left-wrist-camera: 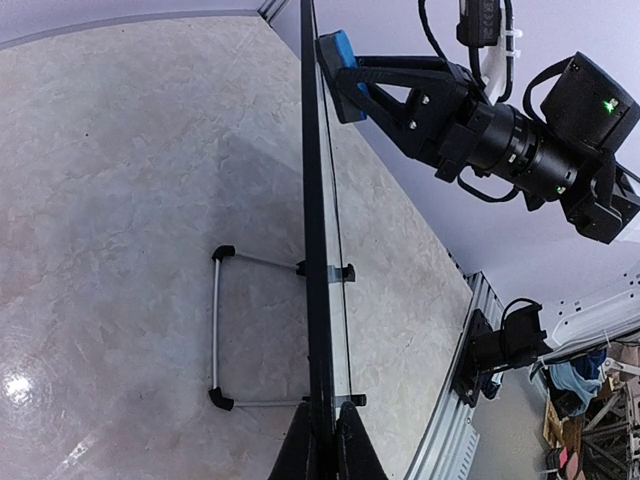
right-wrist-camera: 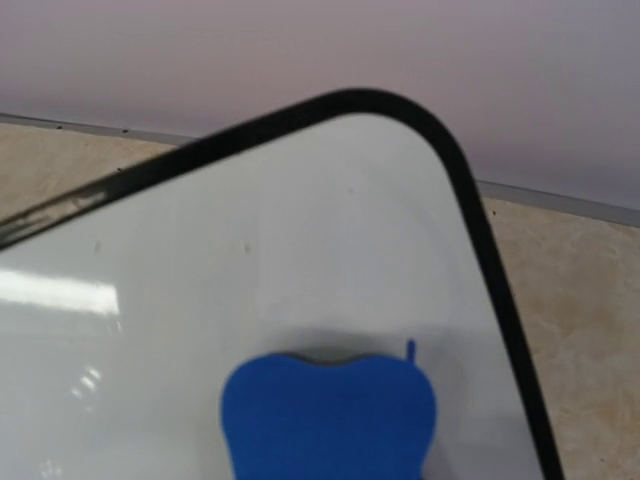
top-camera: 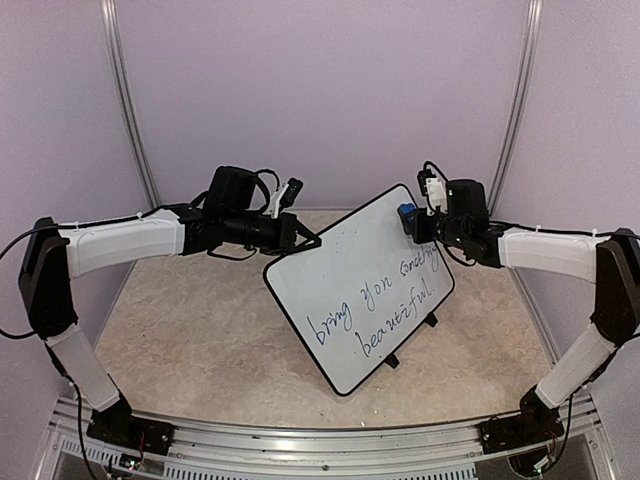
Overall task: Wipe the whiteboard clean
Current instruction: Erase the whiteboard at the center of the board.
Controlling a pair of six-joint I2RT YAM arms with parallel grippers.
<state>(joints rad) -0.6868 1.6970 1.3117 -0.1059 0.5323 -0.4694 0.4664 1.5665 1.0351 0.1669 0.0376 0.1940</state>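
Whiteboard (top-camera: 345, 265): tilted, rim pinched in closed left gripper (top-camera: 308, 240). Blue eraser (top-camera: 406, 214): clamped by right gripper (top-camera: 414, 225), at board's top corner. Step: wipe starting; next, likely sweep down across writing (top-camera: 375, 305).

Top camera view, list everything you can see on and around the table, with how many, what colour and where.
whiteboard: one, white with black rim, standing tilted mid-table
writing: two lines, dark blue, on the board's lower right part
eraser: one, blue, at the board's top corner
wire stand: one, silver with black corners, on the table behind the board, joined to its clips
table: one, mottled beige, under everything
rail: one, silver, along the near edge
left gripper: one, black, shut on the whiteboard's upper left edge
right gripper: one, black, shut on the eraser
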